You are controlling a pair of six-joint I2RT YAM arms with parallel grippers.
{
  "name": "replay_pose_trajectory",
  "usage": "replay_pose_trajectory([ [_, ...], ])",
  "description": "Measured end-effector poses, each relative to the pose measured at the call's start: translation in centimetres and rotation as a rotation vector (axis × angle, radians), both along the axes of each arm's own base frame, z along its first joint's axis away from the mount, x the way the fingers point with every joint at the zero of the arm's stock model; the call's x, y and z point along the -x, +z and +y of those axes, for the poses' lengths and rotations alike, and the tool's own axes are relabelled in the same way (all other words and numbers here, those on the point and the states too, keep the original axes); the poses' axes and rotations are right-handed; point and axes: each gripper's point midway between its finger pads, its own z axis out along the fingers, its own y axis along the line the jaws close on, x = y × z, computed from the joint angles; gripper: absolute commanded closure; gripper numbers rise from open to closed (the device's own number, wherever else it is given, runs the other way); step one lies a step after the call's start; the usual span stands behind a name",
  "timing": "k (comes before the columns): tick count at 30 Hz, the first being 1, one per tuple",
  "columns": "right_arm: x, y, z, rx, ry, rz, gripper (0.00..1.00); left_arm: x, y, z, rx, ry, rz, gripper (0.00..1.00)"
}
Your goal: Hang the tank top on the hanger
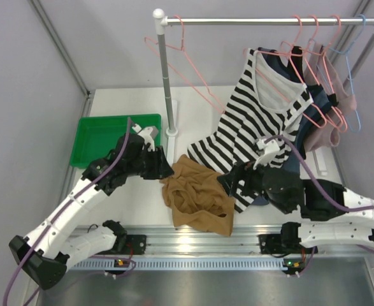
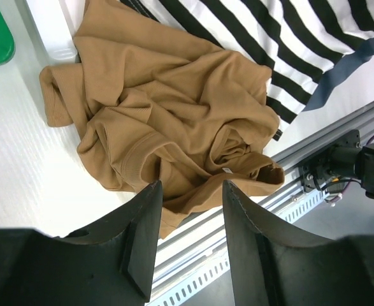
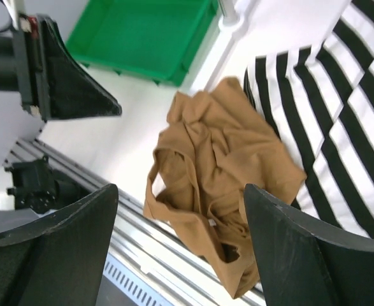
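Left gripper [image 2: 192, 189] and right gripper [image 3: 180, 191] raised above the table, jaws apart, seemingly empty.

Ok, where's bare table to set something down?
Bare table lies between the rack post and the striped top, and left of the tank top toward the green tray. The right side is crowded with hung garments.

No legible text anywhere; small white tag [image 2: 227, 171] on the tank top [image 2: 161, 95] unreadable.
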Motion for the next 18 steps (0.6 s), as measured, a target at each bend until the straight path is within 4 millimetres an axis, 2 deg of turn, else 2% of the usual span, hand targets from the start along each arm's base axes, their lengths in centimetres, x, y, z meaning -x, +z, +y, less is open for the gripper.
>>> replay_pose_trajectory([
  [2,-0.5,2.5,-0.2,-0.01,-0.013,-0.044,0.2,0.0,0.8,0.1,0.004,0.001,-0.015,0.52],
  [6,-1.7,5.9,-0.1,0.023,-0.017,-0.111,0.23,0.1,1.5,0.2,0.005,-0.002,-0.026,0.52],
  [9,-5.1,9.2,-0.2,0.049,-0.072,-0.139,0.24,0.2,1.7,0.3,0.001,-0.008,-0.031,0.52],
  [12,-9.2,12.0,-0.5,0.075,-0.139,-0.177,0.18,0.1,2.0,0.3,0.002,-0.011,-0.04,0.52],
  [17,-11.5,16.6,1.6,0.097,-0.11,-0.271,0.19,0.0,2.6,0.3,0.002,-0.019,-0.056,0.52],
  [18,-11.8,17.3,2.1,0.097,-0.106,-0.287,0.15,0.0,2.6,0.3,0.002,-0.022,-0.059,0.52],
])
